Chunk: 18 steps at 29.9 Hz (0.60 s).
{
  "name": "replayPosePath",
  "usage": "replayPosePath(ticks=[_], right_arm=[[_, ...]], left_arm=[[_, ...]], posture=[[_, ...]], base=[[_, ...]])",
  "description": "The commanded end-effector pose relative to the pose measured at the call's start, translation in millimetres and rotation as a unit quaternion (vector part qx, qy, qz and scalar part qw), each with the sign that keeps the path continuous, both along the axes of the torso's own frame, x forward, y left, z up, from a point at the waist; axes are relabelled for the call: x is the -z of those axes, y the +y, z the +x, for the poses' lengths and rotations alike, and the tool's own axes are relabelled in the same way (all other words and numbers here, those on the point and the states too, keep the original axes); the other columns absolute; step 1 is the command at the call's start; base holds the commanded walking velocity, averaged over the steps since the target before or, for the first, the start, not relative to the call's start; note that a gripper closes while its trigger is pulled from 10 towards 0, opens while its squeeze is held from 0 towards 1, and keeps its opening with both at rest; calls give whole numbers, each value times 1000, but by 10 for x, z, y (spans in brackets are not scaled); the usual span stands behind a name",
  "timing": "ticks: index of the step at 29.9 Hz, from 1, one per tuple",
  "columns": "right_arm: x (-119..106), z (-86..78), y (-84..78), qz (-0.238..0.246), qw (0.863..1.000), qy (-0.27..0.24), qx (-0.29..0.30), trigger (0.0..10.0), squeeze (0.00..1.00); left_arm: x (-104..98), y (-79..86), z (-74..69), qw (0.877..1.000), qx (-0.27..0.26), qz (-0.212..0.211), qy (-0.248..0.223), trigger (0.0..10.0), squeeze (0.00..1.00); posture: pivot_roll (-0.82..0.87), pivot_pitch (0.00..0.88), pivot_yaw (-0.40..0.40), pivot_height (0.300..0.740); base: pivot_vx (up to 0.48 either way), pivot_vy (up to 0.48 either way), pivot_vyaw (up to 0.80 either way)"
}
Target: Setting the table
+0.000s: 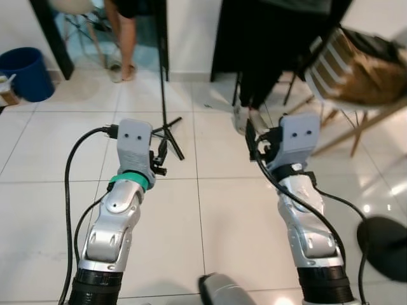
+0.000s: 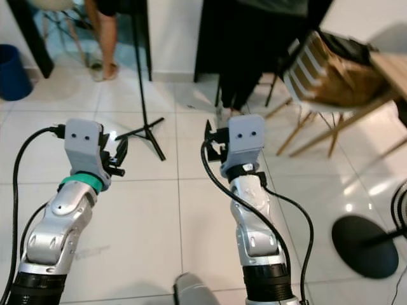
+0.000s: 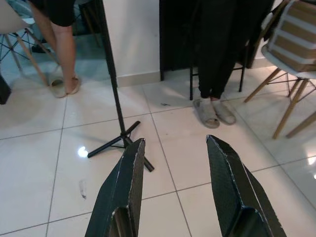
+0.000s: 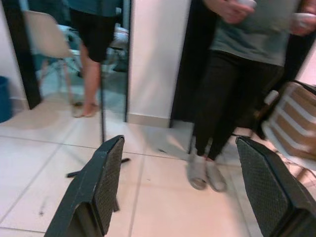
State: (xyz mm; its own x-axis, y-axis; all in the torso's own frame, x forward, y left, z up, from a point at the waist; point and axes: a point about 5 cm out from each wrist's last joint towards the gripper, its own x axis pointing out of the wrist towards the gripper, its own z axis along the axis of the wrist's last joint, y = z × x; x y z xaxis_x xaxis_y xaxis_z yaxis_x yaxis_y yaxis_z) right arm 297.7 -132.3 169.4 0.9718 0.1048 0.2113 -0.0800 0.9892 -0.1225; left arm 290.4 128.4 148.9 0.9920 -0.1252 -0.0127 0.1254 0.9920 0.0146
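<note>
**Table and tableware still to be reached, both grippers empty**

Tableware is what this job needs, and we have none of it in front of us, so how it will handle is a guess: plates and glasses tend to be stiff, slick and breakable, best taken by the rim or the side, gently. The only hint of the table is a wooden edge at far right, and we cannot tell what lies on it.

Starting from the left: a blue bin sits by the wall, and a person's bare legs stand in the doorway. Our left gripper is held out over the white tiles, fingers parted moderately, nothing between them. Just ahead of it a black tripod stand spreads its feet on the floor, right in our path.

Moving across, our right gripper is spread wide and also empty. Beyond it stands a person in dark trousers and grey slippers, close enough to block a straight walk forward. Further right comes a striped chair on wooden legs, then a round black base on the tiles. We judge the way round to the right is tight.
</note>
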Motion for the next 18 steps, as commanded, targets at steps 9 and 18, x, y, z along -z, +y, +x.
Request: replayPosePath(ticks=[9,18], right_arm=[[17,-4,-37,0,1000,4,4,10000,0],[21,-8,-38,0,1000,6,4,10000,0]], left_arm=[[69,-12,-7,1000,0,3,11,10000,0],[68,-14,-9,1000,-1,2,12,10000,0]], posture=[[-171,0,38,740],[-171,0,38,740]], base=[[0,0,-800],[0,0,-800]])
